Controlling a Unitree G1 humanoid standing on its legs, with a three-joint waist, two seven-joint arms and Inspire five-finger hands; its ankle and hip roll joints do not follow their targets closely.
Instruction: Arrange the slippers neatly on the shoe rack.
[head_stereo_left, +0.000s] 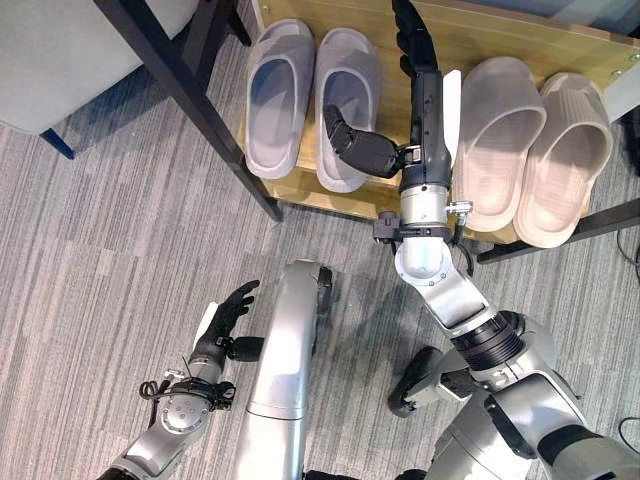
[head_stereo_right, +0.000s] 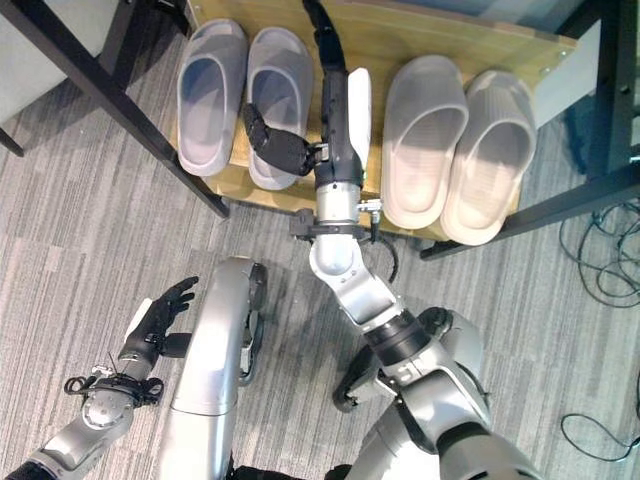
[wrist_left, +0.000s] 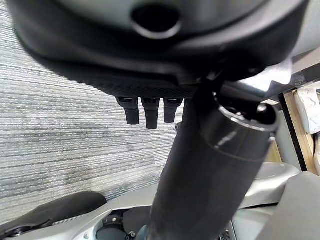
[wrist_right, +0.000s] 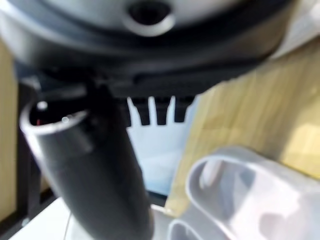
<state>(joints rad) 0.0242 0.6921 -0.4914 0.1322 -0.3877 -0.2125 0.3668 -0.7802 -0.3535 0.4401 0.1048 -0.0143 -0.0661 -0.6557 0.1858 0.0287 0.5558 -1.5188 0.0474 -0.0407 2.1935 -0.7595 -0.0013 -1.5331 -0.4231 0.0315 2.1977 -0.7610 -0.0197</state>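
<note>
Resting on wooden shoe rack (head_stereo_left: 560, 45), moulded grey slippers (head_stereo_left: 312, 100), pink slippers (head_stereo_left: 530, 140), right hand (head_stereo_left: 420, 90) fingers spread flat

Even bright light; wrist views perhaps defocused.

Right hand over the shoe rack, beside a grey slipper

The right hand (wrist_right: 150, 75) is seen across twelve o'clock, its fingers (wrist_right: 161, 111) held straight and its thumb (wrist_right: 95, 170) stretched toward seven o'clock. A grey slipper (wrist_right: 250, 195) is seen at five o'clock, lying on the wooden shoe rack (wrist_right: 250, 105).
</note>
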